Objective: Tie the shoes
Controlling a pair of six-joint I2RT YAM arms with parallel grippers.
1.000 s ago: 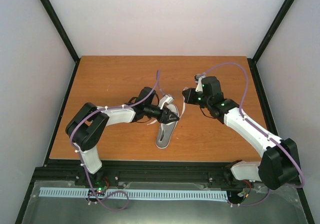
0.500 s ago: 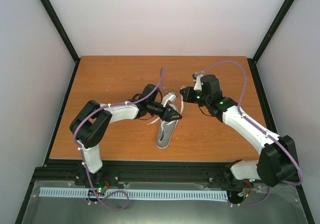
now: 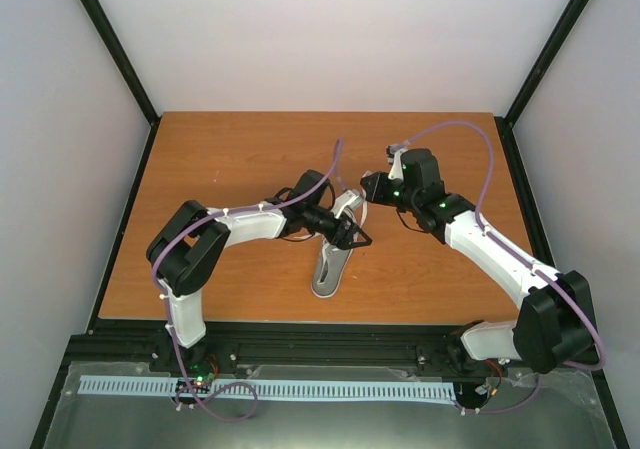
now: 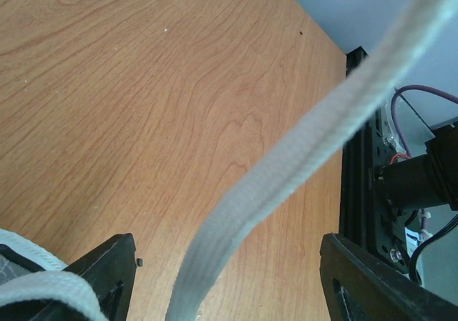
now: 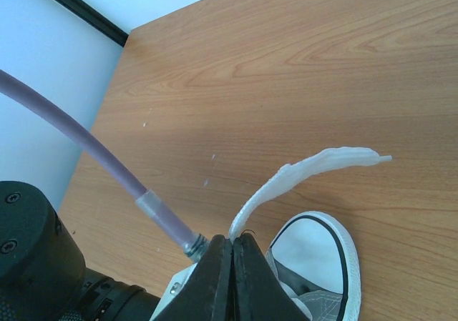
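The grey sneaker [image 3: 331, 262] lies mid-table with its white toe cap [image 5: 313, 253] pointing away from the arm bases. My left gripper [image 3: 357, 236] hangs over the shoe's right side with its jaws wide apart. In the left wrist view a white lace [image 4: 286, 178] runs slack between the fingers [image 4: 107, 278], touching neither. A bit of the shoe's edge [image 4: 28, 253] shows at the lower left there. My right gripper [image 3: 367, 188] sits just beyond the toe. Its jaws [image 5: 234, 246] are shut on the same white lace, whose free end [image 5: 322, 167] sticks out past the tips.
The shoe rests on a wooden table [image 3: 220, 159] with pale walls around it. A black frame rail [image 4: 358, 156] runs along the table's edge. A purple cable [image 5: 86, 156] of the left arm crosses close to my right gripper.
My left arm has reached further right across the shoe, and its jaws now stand apart. My right gripper has barely moved and still holds its lace.
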